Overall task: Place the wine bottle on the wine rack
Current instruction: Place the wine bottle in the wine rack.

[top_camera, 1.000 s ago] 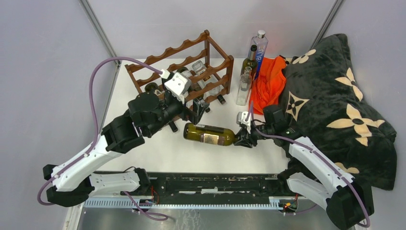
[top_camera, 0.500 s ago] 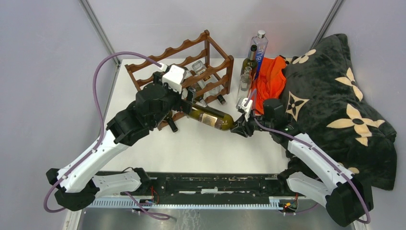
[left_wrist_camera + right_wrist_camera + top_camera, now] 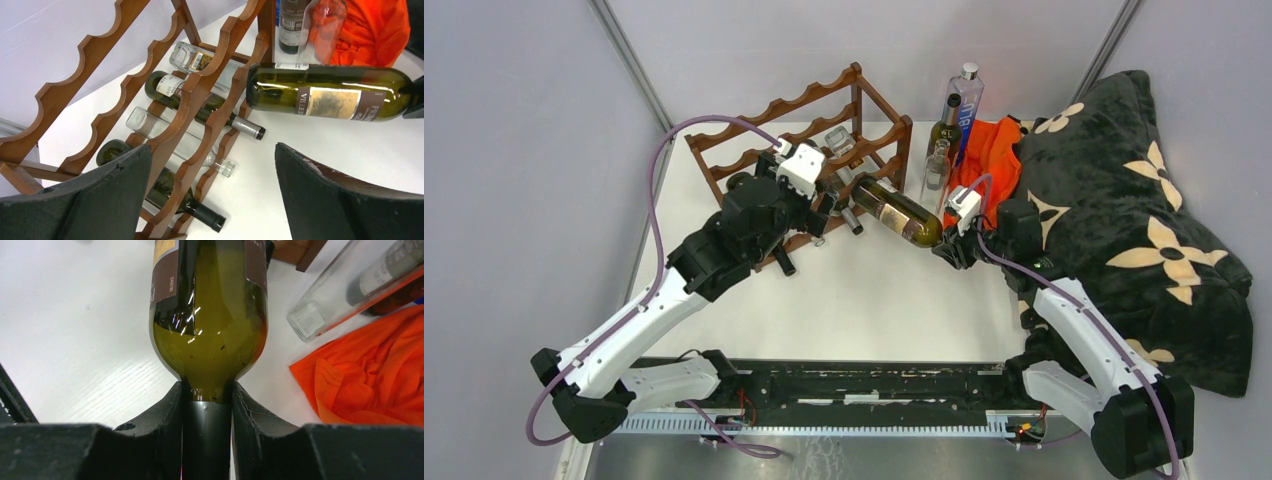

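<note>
**Heavy glass held by the neck alone**

The right tool (image 3: 206,405) is clamped tight on the neck of the wine bottle (image 3: 899,212), just below the shoulder. The left tool (image 3: 212,160) hangs with its jaws spread wide and grips nothing, near the wine rack (image 3: 809,100).

The bottle lies roughly level, its base pointing at the right end of the rack's front rails and just beside them. It appears clear of the bench (image 3: 874,300), and it is not yet in a cradle.

It is likely to handle as a dense, rigid load: dark green glass, apparently filled, smooth and slick. A neck grip puts nearly all the weight out beyond the fingers, so the body may sag or twist. The labelled mid-body would be the steadier second hold. Glass knocking the wooden rails or the bottles already racked (image 3: 200,107) is the main hazard.
</note>
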You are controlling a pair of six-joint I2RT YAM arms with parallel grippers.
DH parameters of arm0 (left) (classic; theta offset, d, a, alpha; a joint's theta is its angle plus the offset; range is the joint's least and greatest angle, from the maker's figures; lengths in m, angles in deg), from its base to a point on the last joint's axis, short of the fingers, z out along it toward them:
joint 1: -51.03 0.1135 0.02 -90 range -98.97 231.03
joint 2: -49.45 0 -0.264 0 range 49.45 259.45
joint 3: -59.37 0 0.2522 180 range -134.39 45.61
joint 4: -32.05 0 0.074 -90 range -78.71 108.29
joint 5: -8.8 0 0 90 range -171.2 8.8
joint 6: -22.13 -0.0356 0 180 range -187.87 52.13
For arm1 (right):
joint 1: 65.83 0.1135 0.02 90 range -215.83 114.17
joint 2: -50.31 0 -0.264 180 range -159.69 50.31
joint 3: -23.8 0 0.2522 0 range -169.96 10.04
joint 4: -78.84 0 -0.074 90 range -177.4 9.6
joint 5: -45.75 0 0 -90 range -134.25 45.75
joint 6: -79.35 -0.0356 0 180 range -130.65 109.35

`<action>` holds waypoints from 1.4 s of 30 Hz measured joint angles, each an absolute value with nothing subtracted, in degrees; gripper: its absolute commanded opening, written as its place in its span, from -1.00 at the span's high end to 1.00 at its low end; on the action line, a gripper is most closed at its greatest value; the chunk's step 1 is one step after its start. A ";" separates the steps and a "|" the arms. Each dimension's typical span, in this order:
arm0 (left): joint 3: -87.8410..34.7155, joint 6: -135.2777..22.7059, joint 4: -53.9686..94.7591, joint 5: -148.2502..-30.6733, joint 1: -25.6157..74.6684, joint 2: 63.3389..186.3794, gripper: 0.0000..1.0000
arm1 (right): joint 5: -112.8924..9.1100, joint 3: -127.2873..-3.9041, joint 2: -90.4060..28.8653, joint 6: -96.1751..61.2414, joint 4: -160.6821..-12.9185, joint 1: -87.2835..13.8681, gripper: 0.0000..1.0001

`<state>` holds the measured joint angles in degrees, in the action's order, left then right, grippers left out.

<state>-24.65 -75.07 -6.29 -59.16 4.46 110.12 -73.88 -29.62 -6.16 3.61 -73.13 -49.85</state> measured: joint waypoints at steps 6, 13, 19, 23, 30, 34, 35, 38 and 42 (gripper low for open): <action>-21.94 -77.87 -3.20 -59.40 5.01 110.12 -0.91 | -70.23 -30.17 -7.60 3.43 -73.22 -49.89 1.00; -20.67 -79.29 -0.34 -60.58 5.95 110.07 -0.91 | -67.19 -32.11 -9.35 2.17 -74.84 -49.89 1.00; -20.00 -79.31 0.10 -61.23 6.75 110.10 -0.91 | -66.34 -33.47 -11.36 0.53 -76.46 -49.89 1.00; -20.00 -79.31 0.36 -62.13 7.21 110.10 -0.91 | -66.18 -34.21 -12.91 -0.63 -77.29 -49.89 1.00; -20.00 -79.44 0.47 -62.44 7.63 110.12 -0.91 | -66.03 -35.92 -15.07 -2.47 -77.57 -49.89 1.00; -20.00 -80.62 0.51 -62.90 7.96 110.49 -0.90 | -65.97 -36.07 -15.01 -2.90 -77.92 -49.89 1.00; -20.00 -80.84 0.55 -63.22 8.09 110.82 -0.90 | -65.94 -36.24 -15.01 -2.93 -78.07 -49.89 1.00; -20.59 -81.34 0.25 -64.38 8.63 112.59 -0.90 | -65.77 -36.70 -15.01 -3.04 -78.27 -49.87 1.00; -24.37 -81.69 -1.04 -67.75 10.23 117.40 -0.90 | -65.57 -36.70 -15.01 -3.19 -78.27 -49.87 1.00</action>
